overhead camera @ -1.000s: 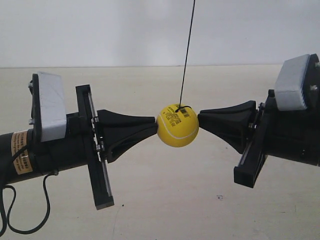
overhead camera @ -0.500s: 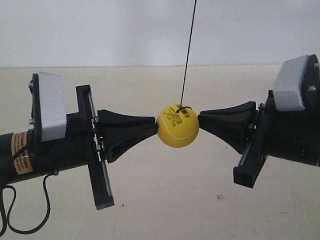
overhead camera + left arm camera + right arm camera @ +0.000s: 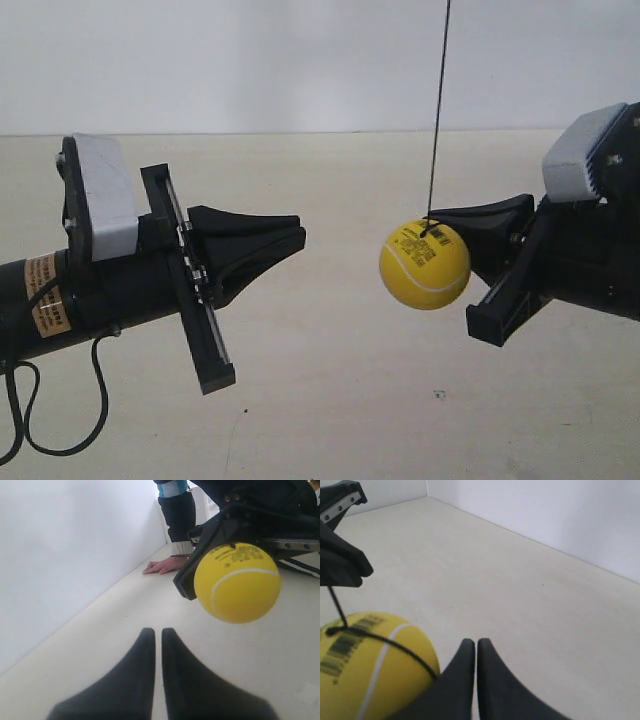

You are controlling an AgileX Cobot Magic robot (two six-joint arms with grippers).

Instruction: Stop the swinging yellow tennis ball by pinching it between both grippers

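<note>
The yellow tennis ball [image 3: 425, 265] hangs free on its thin black string [image 3: 438, 110]. Nothing pinches it. My left gripper [image 3: 300, 237] is the arm at the exterior view's left, shut and empty, with a clear gap between its tip and the ball. In the left wrist view the shut fingers [image 3: 156, 630] point below the ball [image 3: 237, 582]. My right gripper [image 3: 450, 216] is shut too, its tip partly hidden behind the ball. The right wrist view shows the ball [image 3: 370, 675] lying against the side of the fingers [image 3: 476, 641], not at their tip.
A pale tabletop [image 3: 330, 400] lies under both arms, with a white wall [image 3: 250, 60] behind. A person's hand [image 3: 162, 566] rests on the table's far end, dark sleeve above it. A black cable [image 3: 20, 430] loops under the left arm.
Both tips were pressed on the ball from either side. Now the arms have drawn apart, and the ball has swung toward the exterior view's right and hangs lower, beside the right gripper.
</note>
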